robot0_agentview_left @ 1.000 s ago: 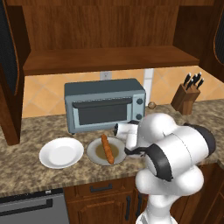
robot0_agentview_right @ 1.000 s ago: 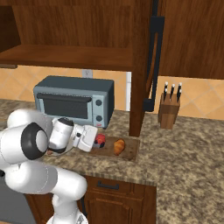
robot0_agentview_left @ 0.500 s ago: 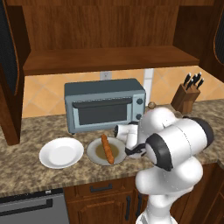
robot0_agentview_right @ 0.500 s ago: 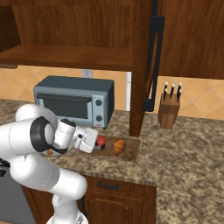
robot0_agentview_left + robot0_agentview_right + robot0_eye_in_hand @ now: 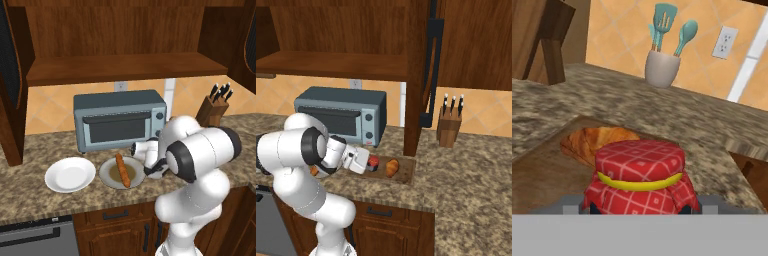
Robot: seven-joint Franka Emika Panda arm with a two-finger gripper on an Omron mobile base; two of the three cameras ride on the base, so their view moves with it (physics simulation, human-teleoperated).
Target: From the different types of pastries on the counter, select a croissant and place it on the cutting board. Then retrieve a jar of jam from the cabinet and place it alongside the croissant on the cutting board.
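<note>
My gripper (image 5: 369, 164) is shut on the jar of jam (image 5: 373, 162), a squat jar with a red checked lid (image 5: 639, 162) and a yellow band. It holds the jar low over the left part of the dark wooden cutting board (image 5: 405, 175). Whether the jar touches the board I cannot tell. The golden-brown croissant (image 5: 392, 167) lies on the board just right of the jar. In the hand view the croissant (image 5: 594, 140) sits right behind the jar on the board (image 5: 539, 175). The long baguette (image 5: 122, 170) lies on a round plate (image 5: 107, 176) on the granite counter (image 5: 30, 200).
A grey toaster oven (image 5: 120, 120) stands at the back. A bare white plate (image 5: 70, 175) is left of the baguette plate. A knife block (image 5: 449, 127) stands right of the board. A cup of teal utensils (image 5: 662, 67) is farther along the counter. The open cabinet shelf (image 5: 125, 67) hangs overhead.
The gripper with the jar has eased slightly down toward the board, and the arm's elbow has shifted a little. The croissant and the baguette have not moved.
</note>
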